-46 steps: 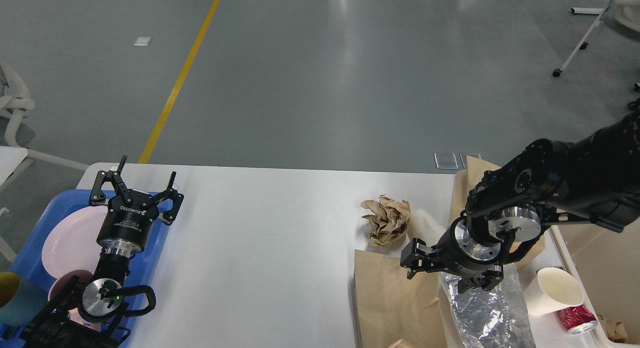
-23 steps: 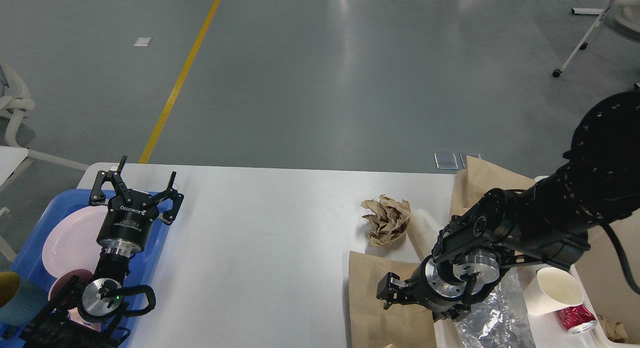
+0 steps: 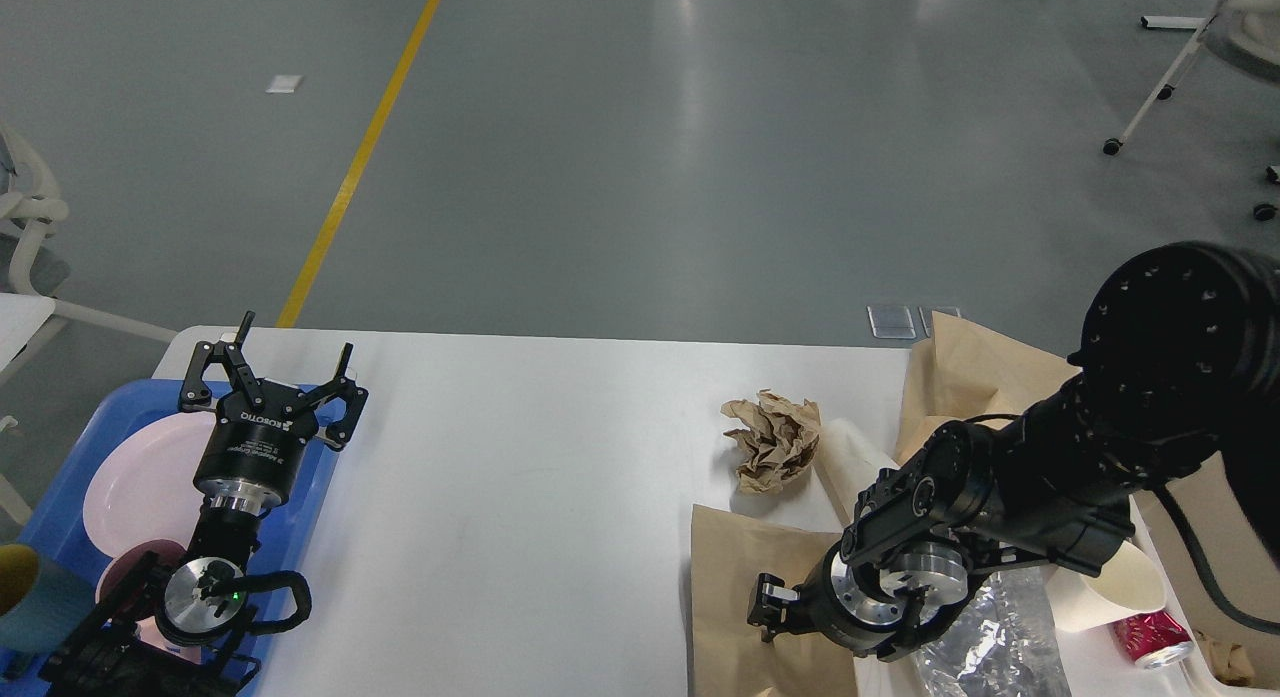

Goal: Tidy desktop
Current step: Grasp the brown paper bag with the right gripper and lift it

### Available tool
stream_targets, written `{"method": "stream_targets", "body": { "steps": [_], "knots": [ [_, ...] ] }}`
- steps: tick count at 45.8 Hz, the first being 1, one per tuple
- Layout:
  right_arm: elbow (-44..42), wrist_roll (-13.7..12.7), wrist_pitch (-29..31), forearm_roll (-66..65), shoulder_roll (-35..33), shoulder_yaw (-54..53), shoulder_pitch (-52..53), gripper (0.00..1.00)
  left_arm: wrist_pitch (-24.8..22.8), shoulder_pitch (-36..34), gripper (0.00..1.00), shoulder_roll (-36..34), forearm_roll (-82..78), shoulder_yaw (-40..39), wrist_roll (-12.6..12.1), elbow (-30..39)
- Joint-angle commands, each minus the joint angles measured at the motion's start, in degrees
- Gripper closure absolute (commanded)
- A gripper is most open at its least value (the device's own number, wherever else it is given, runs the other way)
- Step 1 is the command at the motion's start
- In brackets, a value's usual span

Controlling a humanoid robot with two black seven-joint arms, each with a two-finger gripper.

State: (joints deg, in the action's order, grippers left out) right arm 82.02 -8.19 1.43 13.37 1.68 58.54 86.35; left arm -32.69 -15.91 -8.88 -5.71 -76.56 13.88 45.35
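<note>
Two arms reach over the table (image 3: 520, 477), a wide white top filling the lower view. Nearest on the robot's right, the right pincer (image 3: 765, 612) hangs low over a flat brown paper sheet (image 3: 740, 577) at the near edge; it is seen end-on and dark, so whether it is released or clenched cannot be told. That arm is bent sharply, elbow high at the right, wrist turned down and leftward. Beside it lie a crinkled clear plastic wrap (image 3: 985, 637), a tipped white paper cup (image 3: 1110, 587) and a red can (image 3: 1150, 642). On the left, the left pincer (image 3: 270, 377) points away with fingers spread, empty, above a blue tray (image 3: 80, 477) holding a pink plate (image 3: 140, 477).

Farther off, a crumpled brown paper ball (image 3: 772, 442) rests mid-table, with a brown paper bag (image 3: 965, 377) beyond.

As for handling, the table itself is stiff and smooth and stays put; its litter is likely light, soft and crushable. The flat sheet probably needs pinching at an edge, since it may slide.
</note>
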Motion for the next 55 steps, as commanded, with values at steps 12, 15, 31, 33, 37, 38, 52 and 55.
{"method": "stream_targets", "body": {
  "steps": [12,15,31,33,37,38,52,55],
  "knots": [
    [-1.87,-0.24,0.06,0.34,0.43,-0.01,-2.42,1.00,0.00,0.00,0.04,0.00,0.00,0.00,0.00,0.00],
    [-1.78,-0.33,0.06,0.34,0.96,-0.01,-2.51,1.00,0.00,0.00,0.04,0.00,0.00,0.00,0.00,0.00],
    [-1.87,-0.33,-3.54,1.31,1.66,-0.89,-3.38,1.00,0.00,0.00,0.04,0.00,0.00,0.00,0.00,0.00],
    [-1.78,-0.33,-3.37,1.31,1.66,-0.89,-3.21,1.00,0.00,0.00,0.04,0.00,0.00,0.00,0.00,0.00],
    [-1.17,-0.24,-2.05,1.31,1.49,-0.89,-2.16,1.00,0.00,0.00,0.04,0.00,0.00,0.00,0.00,0.00],
    [-0.90,-0.24,-1.52,1.40,1.40,-0.89,-1.81,1.00,0.00,0.00,0.04,0.00,0.00,0.00,0.00,0.00],
    [7.27,0.11,9.72,1.93,-4.66,-0.09,12.42,1.00,0.00,0.00,0.04,0.00,0.00,0.00,0.00,0.00],
    [9.82,0.11,12.10,1.93,-7.12,0.08,16.81,1.00,0.00,0.00,0.04,0.00,0.00,0.00,-0.08,0.00]
  ]
}}
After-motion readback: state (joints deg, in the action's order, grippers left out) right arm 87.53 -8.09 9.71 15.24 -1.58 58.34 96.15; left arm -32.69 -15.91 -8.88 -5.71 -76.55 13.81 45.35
